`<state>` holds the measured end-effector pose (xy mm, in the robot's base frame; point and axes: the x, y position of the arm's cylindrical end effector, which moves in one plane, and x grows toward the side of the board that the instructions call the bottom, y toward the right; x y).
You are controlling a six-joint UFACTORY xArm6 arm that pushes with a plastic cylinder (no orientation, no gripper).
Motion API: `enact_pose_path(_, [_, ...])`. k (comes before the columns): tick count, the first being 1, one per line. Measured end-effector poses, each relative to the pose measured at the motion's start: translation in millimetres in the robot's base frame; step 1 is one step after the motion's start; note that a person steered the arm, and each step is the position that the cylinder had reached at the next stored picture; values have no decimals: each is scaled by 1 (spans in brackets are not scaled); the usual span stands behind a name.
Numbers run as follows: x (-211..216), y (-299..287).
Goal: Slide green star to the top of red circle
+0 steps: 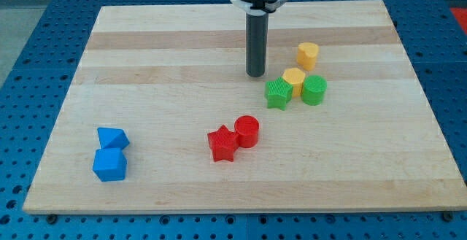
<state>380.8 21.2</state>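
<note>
Tool here = bare rod, no jaws, nothing held. My tip (255, 74) moving just up-left of green star (278, 94), apart.

Star sits up-right of red circle (247, 131), touching yellow block (294, 79).

Risk imo: tip on wrong side, shove from here sends star down-right.

Red star (222, 144) hugs circle. Another yellow block (308, 54) and blue blocks (110, 154) elsewhere on desk (160, 65).

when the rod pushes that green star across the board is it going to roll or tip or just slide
The green star will probably slide: it looks squat and flat-bottomed. Its points may make it spin if my tip, now just to its upper left, pushes off-centre. It touches the yellow block, so that may get dragged along.
</note>
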Motion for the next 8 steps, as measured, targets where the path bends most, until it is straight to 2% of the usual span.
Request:
enact_pose_path(1, [2, 55])
enact_pose_path(2, [15, 69])
enact_pose_path(4, [95, 106])
enact_pose_path(5, [95, 105])
enact_pose_path(7, [24, 19])
enact_pose_path(8, [19, 1])
